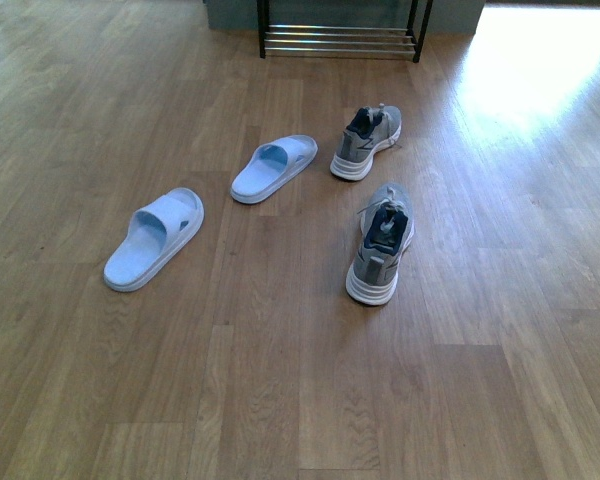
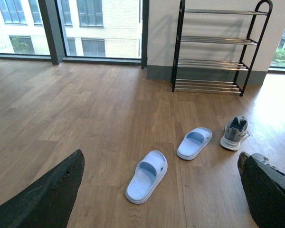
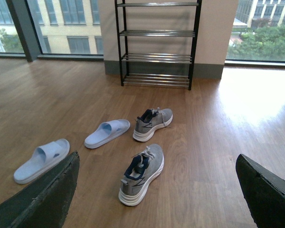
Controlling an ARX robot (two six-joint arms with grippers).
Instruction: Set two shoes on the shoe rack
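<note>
Four shoes lie on the wood floor. The near grey sneaker [image 1: 382, 245] [image 3: 141, 173] stands heel toward me. Farther off is the second grey sneaker [image 1: 367, 142] [image 3: 153, 123] [image 2: 234, 132]. Two pale blue slides lie to the left, one nearer [image 1: 154, 238] [image 2: 147, 176] [image 3: 42, 160] and one farther [image 1: 273, 167] [image 2: 194, 142] [image 3: 107, 133]. The shoe rack [image 1: 340, 40] [image 2: 213, 47] [image 3: 156, 45] stands against the far wall, its chrome bars bare. My left gripper [image 2: 161, 190] is open, well short of the near slide. My right gripper [image 3: 156, 190] is open, well short of the near sneaker. Neither touches anything.
Wood plank floor [image 1: 280, 400] runs all around the shoes. A bright sun patch [image 1: 540, 60] lies at the far right. Floor-length windows [image 2: 85, 23] flank the wall behind the rack. Neither arm shows in the front view.
</note>
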